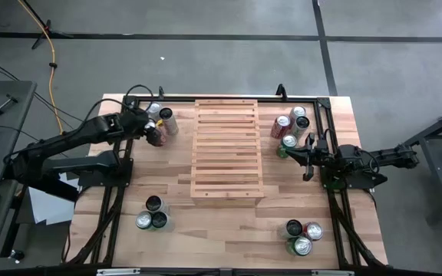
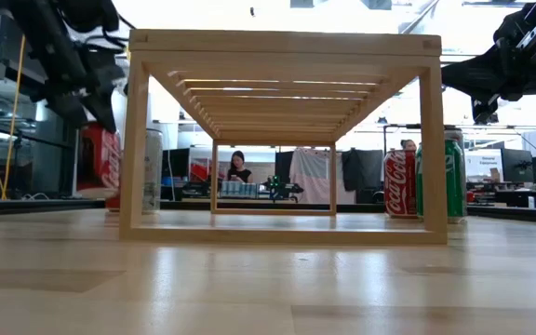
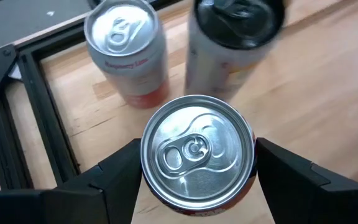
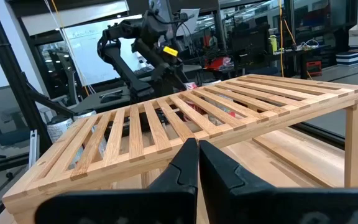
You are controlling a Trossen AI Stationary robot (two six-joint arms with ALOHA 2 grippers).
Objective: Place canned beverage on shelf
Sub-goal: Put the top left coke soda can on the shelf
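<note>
At the table's far left corner, the left gripper (image 1: 153, 132) has its two fingers (image 3: 114, 174) pressed against either side of a silver-topped red can (image 3: 197, 152), gripping it above the table. Two more cans stand close beside it: one with a pale pink label (image 3: 126, 50) and one with a black top (image 3: 235, 43). Nearer the front on the left, a cluster of three cans (image 1: 152, 215) stands on the table (image 1: 221, 230).

In the middle stands the shelf (image 1: 225, 149), a light-wood rack of slats with nothing on its top.

To the right of the shelf a group of red and green cans (image 1: 290, 126) stands near the far edge, and another group (image 1: 301, 234) stands near the front. The right gripper (image 1: 307, 157) hangs beside the shelf's right edge, its fingers closed together and holding nothing.
</note>
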